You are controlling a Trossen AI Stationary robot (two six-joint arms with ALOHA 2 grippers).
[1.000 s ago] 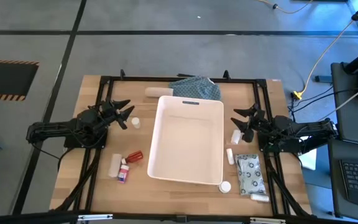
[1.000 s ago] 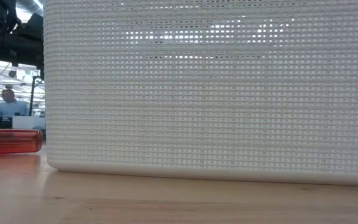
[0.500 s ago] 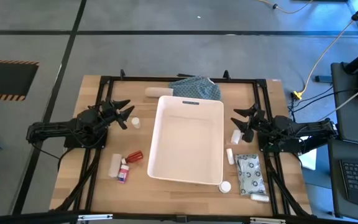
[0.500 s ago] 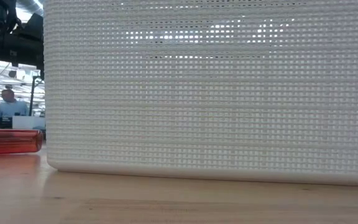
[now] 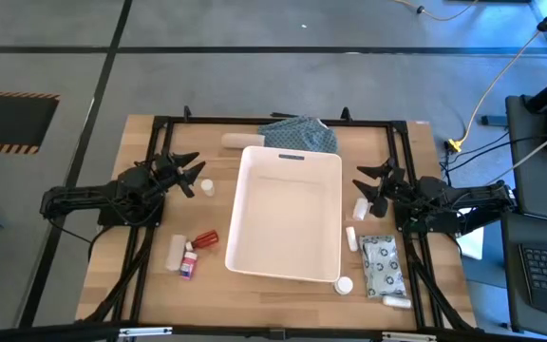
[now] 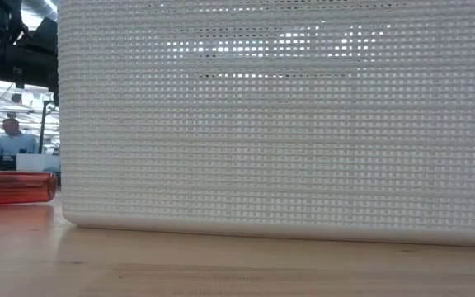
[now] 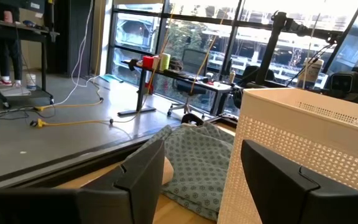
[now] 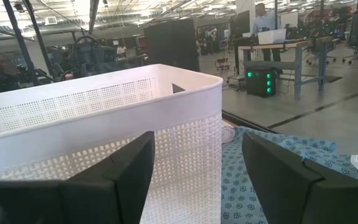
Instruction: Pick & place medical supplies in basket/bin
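One white tub [image 5: 289, 214] sits mid-desk, rectangular with rounded corners, a grey handle slot at its far end, its inside bare. The low view shows what the overhead cannot: its wall [image 6: 279, 124] is a fine perforated mesh. Behind the tub's far end lies one crumpled blue-green patterned cloth [image 5: 300, 134], a cream roll [image 5: 235, 142] beside it.

Left of the tub, count four: a small white bottle [image 5: 207, 188], a red bottle [image 5: 204, 239] lying flat, a pink-labelled bottle [image 5: 189, 260], a white roll [image 5: 175, 252]. The low view catches the red bottle's glossy see-through side [image 6: 15, 187], and a person far off in the room.

Right of the tub: two small white tubes [image 5: 359, 207] [image 5: 351, 237], one flat grey patterned pouch [image 5: 383, 265], a white cap-shaped piece [image 5: 344, 284] at the tub's near corner, another white tube [image 5: 397, 302] at the near edge.

Left gripper [image 5: 190, 174] hangs at the desk's left side, fingers half open, empty. Right gripper [image 5: 376, 186] hangs at the right side, fingers apart, gripping nothing
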